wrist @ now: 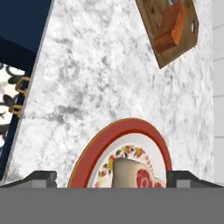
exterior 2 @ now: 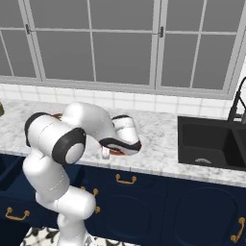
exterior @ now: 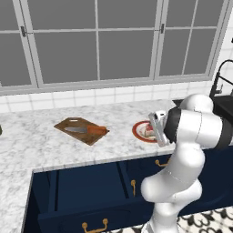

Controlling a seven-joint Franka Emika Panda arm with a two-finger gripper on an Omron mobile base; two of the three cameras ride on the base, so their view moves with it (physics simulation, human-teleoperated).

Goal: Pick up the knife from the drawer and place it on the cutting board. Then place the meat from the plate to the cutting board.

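Note:
The knife, with an orange handle and a grey blade, lies on the dark brown cutting board on the marble counter; the hand view has the board at its top right. To its right stands the red-rimmed plate with the meat on it. My gripper hangs open just over the plate, its two tips on either side of the meat, which is red-pink on top and pale at the side. The wide navy drawer stands pulled open below the counter.
A black sink and faucet sit at the right end of the counter. A tiled wall and windows close off the back. Narrower navy drawer fronts with gold handles run under the counter edge. My white arm hides part of the counter.

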